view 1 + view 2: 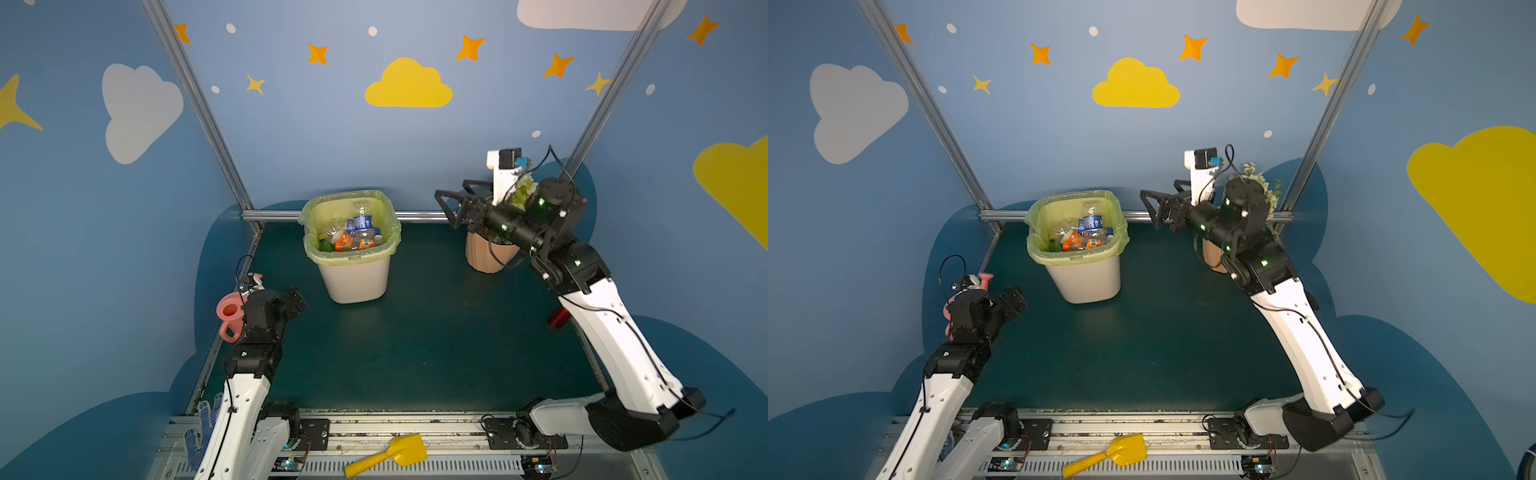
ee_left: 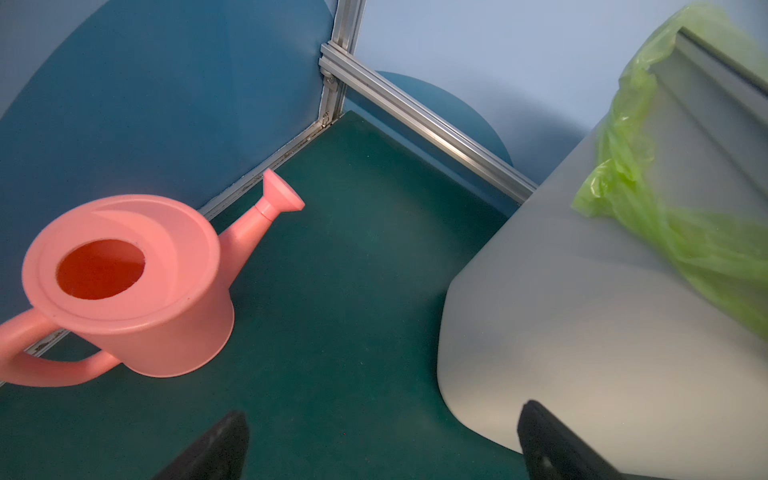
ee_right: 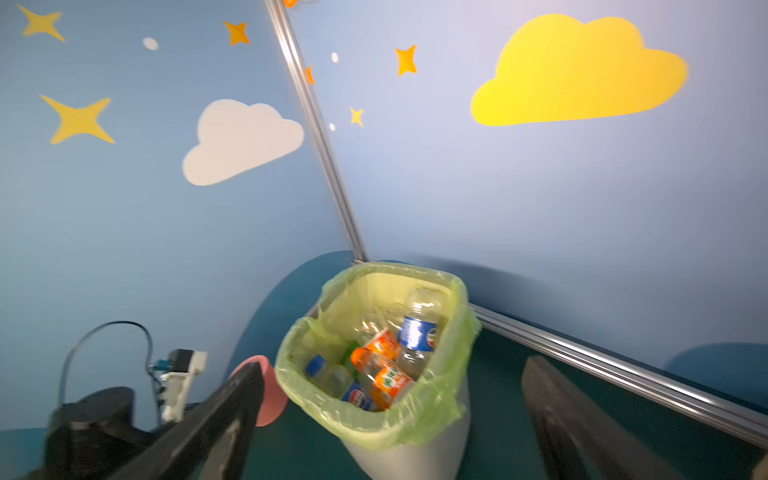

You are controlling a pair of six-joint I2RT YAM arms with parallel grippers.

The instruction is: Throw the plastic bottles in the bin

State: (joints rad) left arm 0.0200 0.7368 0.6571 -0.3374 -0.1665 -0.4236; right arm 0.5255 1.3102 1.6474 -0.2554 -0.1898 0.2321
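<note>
— Where to look for the plastic bottles (image 1: 353, 237)?

— Inside the bin (image 1: 357, 278), heaped together: clear with blue labels, orange labels, a bit of green low down. Below the rim in both top views.

— And the bin itself?

— Toward the back of the mat (image 1: 415, 345), left of centre, just short of the back rail (image 1: 419, 215). Upright, with the light-green bag (image 1: 309, 249) folded out over all four edges of the rim.

— And the right gripper (image 1: 451, 188)?

— Raised above rim height, between the bin and the peach flower pot (image 1: 484, 257), apart from both. Spread wide, holding nothing. Aimed toward the bin's mouth in the right wrist view.

— And the left gripper (image 2: 384, 411)?

— Low near the left edge of the mat, just beside the pink watering can (image 1: 228, 311), in front and to the left of the bin. Also spread wide and empty. Hard to tell from the left wrist view whether touching the bin's rounded lower corner; clearly apart in both top views.

— Room to move?

— Broad bare mat from the bin's front wall down to the front rail (image 1: 374, 428), and across between the two arms. Tight only along the edges: watering can against the left side, flower pot near the back right corner, something red (image 1: 559, 318) half hidden behind the right arm (image 1: 602, 332) at the right edge. Yellow scoop (image 1: 390, 455) off the mat, lying on the front rail.
</note>
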